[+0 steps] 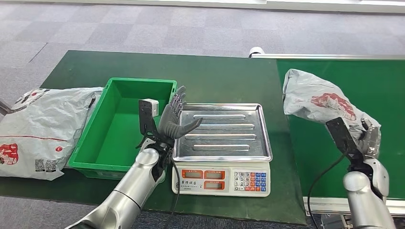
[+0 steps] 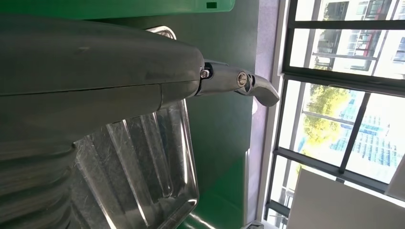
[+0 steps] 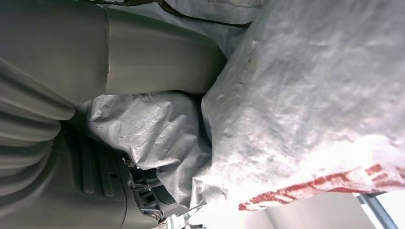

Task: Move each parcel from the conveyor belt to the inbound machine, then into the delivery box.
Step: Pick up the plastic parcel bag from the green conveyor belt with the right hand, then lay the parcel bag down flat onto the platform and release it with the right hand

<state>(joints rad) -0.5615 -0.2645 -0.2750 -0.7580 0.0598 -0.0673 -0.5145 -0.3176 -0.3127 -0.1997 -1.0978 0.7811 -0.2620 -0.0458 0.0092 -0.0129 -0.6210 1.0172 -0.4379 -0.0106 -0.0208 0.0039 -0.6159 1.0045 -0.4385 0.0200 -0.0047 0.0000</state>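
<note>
Parcel [image 1: 319, 98], grey plastic with red print, was up above the belt [image 1: 382, 86] right of the scale [image 1: 222, 143], gripped by right hand [image 1: 367, 138]. Left hand [image 1: 174, 119] hovered spread and empty over the scale's left edge.

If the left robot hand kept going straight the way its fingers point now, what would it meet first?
Probably nothing soon: the left robot hand points up and away, along the gap between the green bin and the scale tray. Beyond lies bare green tabletop; depth is unclear.
</note>
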